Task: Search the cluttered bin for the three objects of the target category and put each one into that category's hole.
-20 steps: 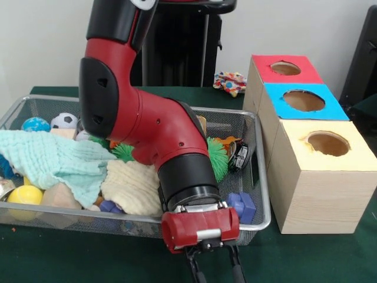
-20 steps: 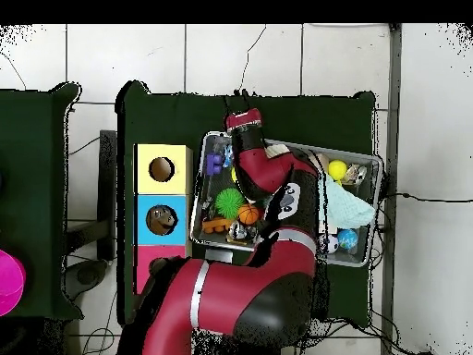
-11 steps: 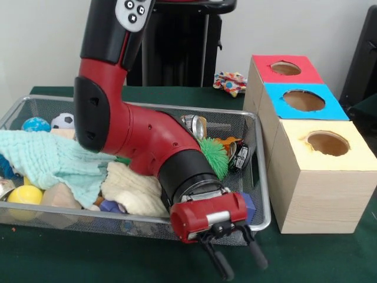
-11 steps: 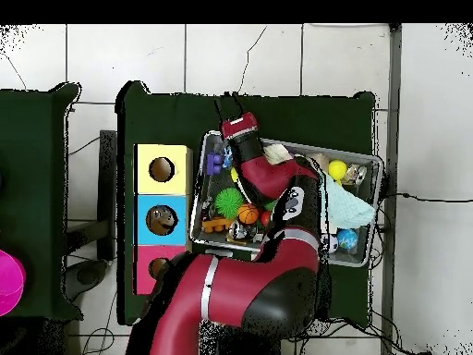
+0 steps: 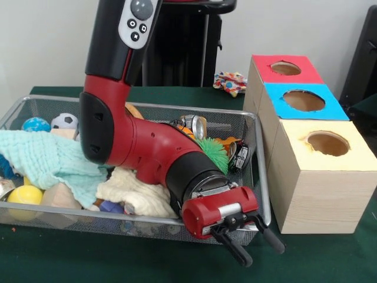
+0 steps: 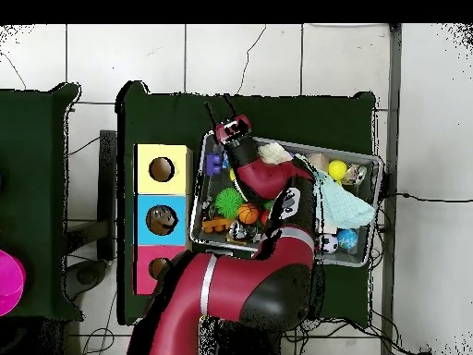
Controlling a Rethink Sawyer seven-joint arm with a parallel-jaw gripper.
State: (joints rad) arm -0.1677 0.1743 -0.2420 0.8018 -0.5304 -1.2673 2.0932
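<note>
My gripper (image 5: 260, 252) hangs open and empty just outside the front right corner of the wire bin (image 5: 264, 187). In the overhead view the gripper (image 6: 218, 111) points away past the bin's rim (image 6: 198, 189). The bin holds a green spiky ball (image 5: 216, 154), a black toy car (image 5: 240, 157), a metal can (image 5: 197, 125), a mint cloth (image 5: 53, 162), a cream cloth (image 5: 132, 190), a yellow ball (image 5: 25, 194) and a soccer ball (image 5: 63, 121). A purple block (image 6: 214, 164) and an orange ball (image 6: 248, 214) show from overhead.
Three boxes with round holes stand in a row beside the bin: yellow nearest, then blue (image 5: 277, 94), then red (image 5: 262, 65). A colourful cloth toy (image 5: 230, 81) lies on the table behind the bin. My arm (image 5: 153, 150) covers the bin's middle.
The gripper has swung sideways from the bin's front edge toward the yellow box and lifted slightly, with the wrist turning. It stayed open and empty.
</note>
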